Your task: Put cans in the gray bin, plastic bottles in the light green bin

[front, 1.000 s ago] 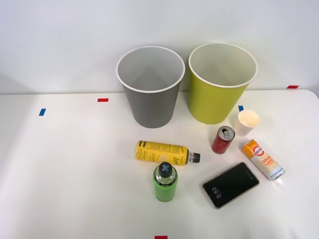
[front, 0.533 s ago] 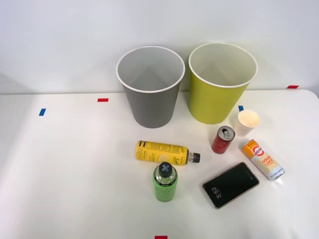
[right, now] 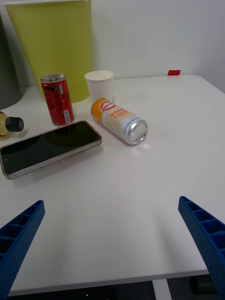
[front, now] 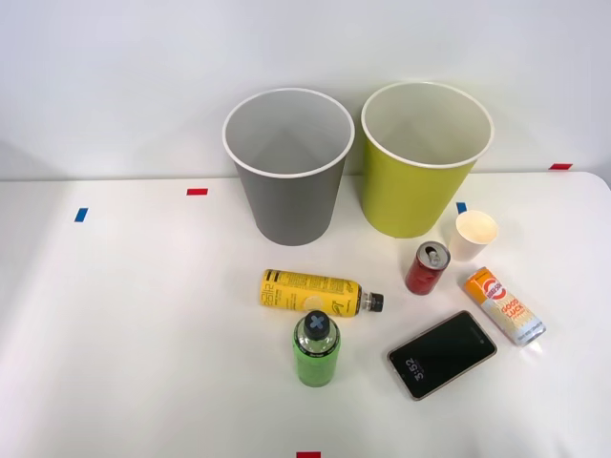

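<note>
1. Nothing sorted so far; the gray bin [front: 288, 167] and light green bin [front: 421, 157] stand side by side at the back of the table [front: 134, 315], both with nothing inside.
2. Right tool [right: 112, 243] has its fingers wide apart, holding nothing, at the front edge of the table, well short of the lying orange and white can [right: 120, 121]; red can [right: 56, 99] stands upright beside the phone [right: 49, 147].
3. Yellow bottle [front: 315, 293] lies flat, touching or nearly touching the upright green bottle [front: 316, 349].
4. Risks, I'd guess: the lying can rolls off when nudged; paper cup [right: 99, 83] or phone gets bumped, they're crowded together; green bottle tips.
</note>
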Robot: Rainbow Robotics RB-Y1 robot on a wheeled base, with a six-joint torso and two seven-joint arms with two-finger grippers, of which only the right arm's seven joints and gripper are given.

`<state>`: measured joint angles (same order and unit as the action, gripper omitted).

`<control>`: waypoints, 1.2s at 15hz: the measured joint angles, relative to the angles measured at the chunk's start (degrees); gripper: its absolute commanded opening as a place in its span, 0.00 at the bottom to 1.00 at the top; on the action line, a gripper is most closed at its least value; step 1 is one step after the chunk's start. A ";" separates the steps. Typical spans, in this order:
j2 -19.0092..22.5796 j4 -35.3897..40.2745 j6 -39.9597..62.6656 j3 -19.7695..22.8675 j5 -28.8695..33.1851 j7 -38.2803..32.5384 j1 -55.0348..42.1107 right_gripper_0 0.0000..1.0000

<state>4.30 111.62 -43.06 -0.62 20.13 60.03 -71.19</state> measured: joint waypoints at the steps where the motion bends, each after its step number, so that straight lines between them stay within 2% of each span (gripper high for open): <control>1: 0.00 0.00 0.00 0.00 0.00 0.00 0.00 1.00; 8: -0.07 -0.26 0.21 -0.05 0.01 0.00 0.30 1.00; 12: -0.23 -1.48 0.94 -0.34 0.16 0.89 3.53 1.00; 15: 0.62 2.52 5.05 -0.05 0.08 1.13 4.48 1.00; 18: 2.26 9.84 16.91 -0.15 0.08 1.04 4.53 1.00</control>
<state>6.57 121.46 -26.16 -0.77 20.21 61.06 -66.66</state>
